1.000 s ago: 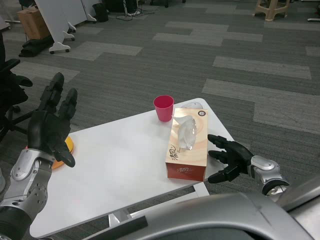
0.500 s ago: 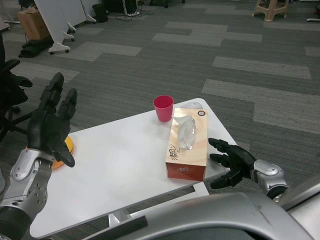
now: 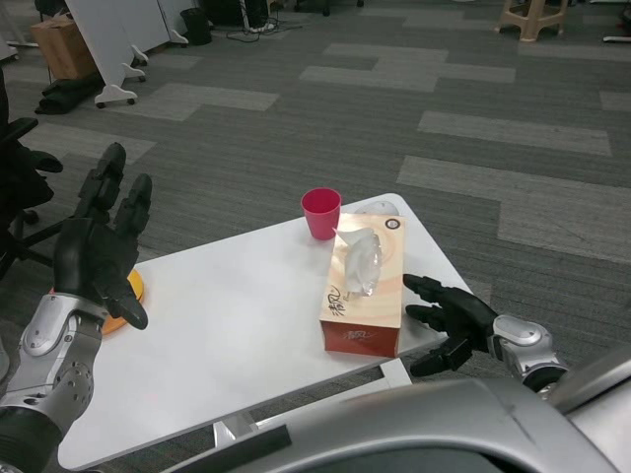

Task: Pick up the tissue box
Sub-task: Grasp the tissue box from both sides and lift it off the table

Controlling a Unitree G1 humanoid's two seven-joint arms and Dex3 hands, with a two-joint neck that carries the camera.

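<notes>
dark squiggly writing on the tissue box (image 3: 363,304) side, too small to read, round mark on its top corner, also unreadable

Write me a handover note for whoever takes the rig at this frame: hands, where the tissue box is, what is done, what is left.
Left hand: open, fingers spread, raised over the table's left edge, holding nothing.
Right hand: open, fingers pointing at the right side of the tissue box; whether it touches the box I cannot tell.
The tissue box stands on the white table near its right front corner, a tissue sticking out of the top. A pink cup stands just behind it; an orange thing shows partly behind the left hand.
Done: right hand brought beside the box.
Left: grip the box and lift it.
</notes>
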